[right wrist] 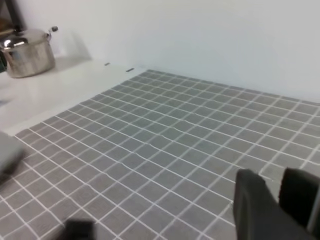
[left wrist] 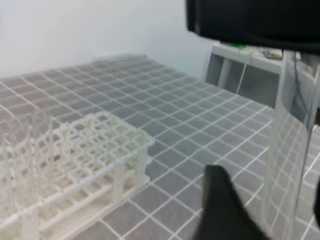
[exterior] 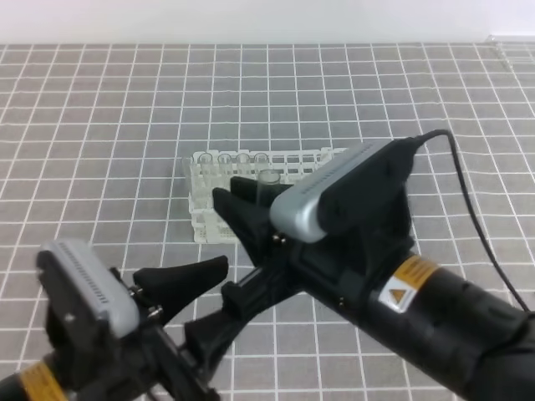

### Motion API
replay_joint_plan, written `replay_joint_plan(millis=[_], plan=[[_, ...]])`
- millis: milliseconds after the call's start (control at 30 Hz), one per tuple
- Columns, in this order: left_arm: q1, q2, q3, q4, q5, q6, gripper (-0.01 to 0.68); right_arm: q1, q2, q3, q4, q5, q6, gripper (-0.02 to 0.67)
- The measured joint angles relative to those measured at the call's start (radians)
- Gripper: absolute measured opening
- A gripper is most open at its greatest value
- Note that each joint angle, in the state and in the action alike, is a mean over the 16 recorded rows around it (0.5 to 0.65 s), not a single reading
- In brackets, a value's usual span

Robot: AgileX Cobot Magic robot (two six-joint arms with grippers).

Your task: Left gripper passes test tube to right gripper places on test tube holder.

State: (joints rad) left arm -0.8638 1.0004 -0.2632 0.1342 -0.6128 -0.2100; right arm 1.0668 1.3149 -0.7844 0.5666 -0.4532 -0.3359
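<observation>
Handover item: tube in transit, rack placement outstanding.
My right gripper (exterior: 247, 194), jaws narrow, pinches the tube (exterior: 267, 185) upright just in front of the rack (exterior: 205, 221); my left gripper (exterior: 209, 292), jaws spread and empty, sits nearer the camera. Judged: pass made, insertion left. Other tubes (exterior: 224, 160) stand in the rack's near row. Surface: grey tiled mat (exterior: 100, 125); white wall (right wrist: 210, 35); steel pot (right wrist: 27, 52) on a side counter.

The test tube holder (exterior: 251, 188) stands behind both hands.
</observation>
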Motion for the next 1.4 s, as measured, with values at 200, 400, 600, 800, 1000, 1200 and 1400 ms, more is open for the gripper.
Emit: replay_joint_plan(millis=[200, 400, 600, 800, 1000, 1200, 1400], plan=[[0.000, -0.211, 0.000, 0.008, 0.213, -0.030, 0.169, 0.000, -0.045, 0.016, 0.079, 0.038, -0.089, 0.085], [0.000, -0.514, 0.000, 0.028, 0.528, -0.059, 0.038, 0.000, -0.079, 0.034, 0.131, 0.064, -0.142, 0.085], [0.000, -0.786, 0.021, 0.029, 0.774, -0.073, 0.002, 0.000, -0.086, 0.043, 0.139, 0.071, -0.150, 0.085], [0.000, -0.945, 0.108, 0.007, 0.811, -0.080, 0.000, 0.000, -0.086, 0.044, 0.139, 0.079, -0.151, 0.085], [0.000, -0.993, 0.206, -0.012, 0.753, -0.083, 0.000, 0.000, -0.086, 0.044, 0.138, 0.087, -0.154, 0.085], [0.000, -0.993, 0.266, -0.024, 0.737, -0.085, 0.000, 0.000, -0.086, 0.044, 0.141, 0.092, -0.170, 0.085], [0.000, -0.992, 0.270, -0.025, 0.781, -0.083, -0.001, 0.000, -0.086, 0.044, 0.145, 0.092, -0.192, 0.085]])
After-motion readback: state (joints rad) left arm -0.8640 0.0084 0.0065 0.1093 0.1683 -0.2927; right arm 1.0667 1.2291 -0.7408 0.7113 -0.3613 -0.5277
